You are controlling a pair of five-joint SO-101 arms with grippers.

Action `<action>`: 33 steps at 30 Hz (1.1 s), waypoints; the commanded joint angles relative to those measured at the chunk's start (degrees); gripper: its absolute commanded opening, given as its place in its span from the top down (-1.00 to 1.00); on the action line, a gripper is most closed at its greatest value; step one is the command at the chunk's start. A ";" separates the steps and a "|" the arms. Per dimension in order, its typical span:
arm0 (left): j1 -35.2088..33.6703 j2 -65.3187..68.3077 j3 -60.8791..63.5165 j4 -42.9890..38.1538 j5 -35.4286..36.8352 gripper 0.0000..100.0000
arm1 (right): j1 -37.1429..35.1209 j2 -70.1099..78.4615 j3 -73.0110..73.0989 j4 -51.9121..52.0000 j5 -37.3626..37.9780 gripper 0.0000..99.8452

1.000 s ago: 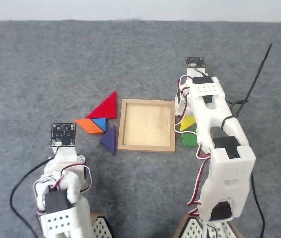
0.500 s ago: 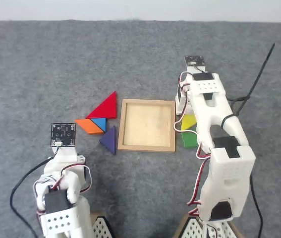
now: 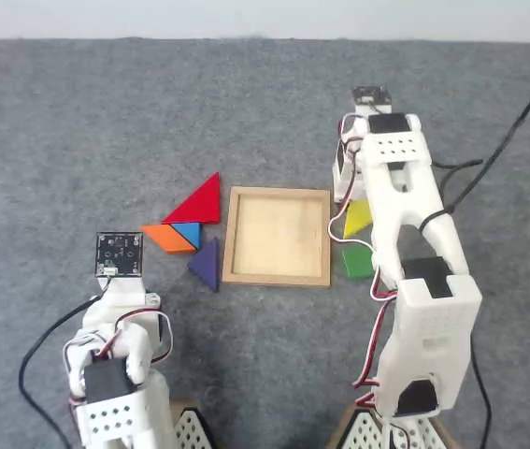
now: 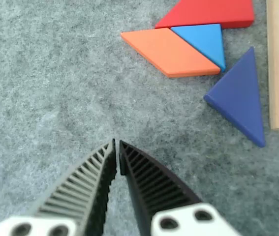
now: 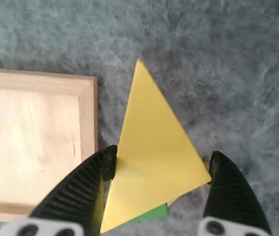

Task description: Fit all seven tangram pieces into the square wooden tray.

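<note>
Grey felt [image 3: 106, 122]: yellow triangle [image 5: 149, 128] in right gripper [image 5: 162, 156] (clamped).

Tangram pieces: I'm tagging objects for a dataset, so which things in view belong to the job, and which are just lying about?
Belong to the job:
wooden tray
red triangle
orange parallelogram
light blue triangle
dark blue triangle
yellow triangle, between the right gripper's fingers
green piece

Just there:
grey carpet under everything

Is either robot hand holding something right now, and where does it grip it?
The right hand pinches the flat yellow triangle piece across two opposite edges. The left hand holds nothing.
</note>
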 commanded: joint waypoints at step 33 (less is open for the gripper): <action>-0.26 -0.88 -0.57 0.26 -0.53 0.97 | -31.43 12.26 -11.96 -1.71 -11.60 0.58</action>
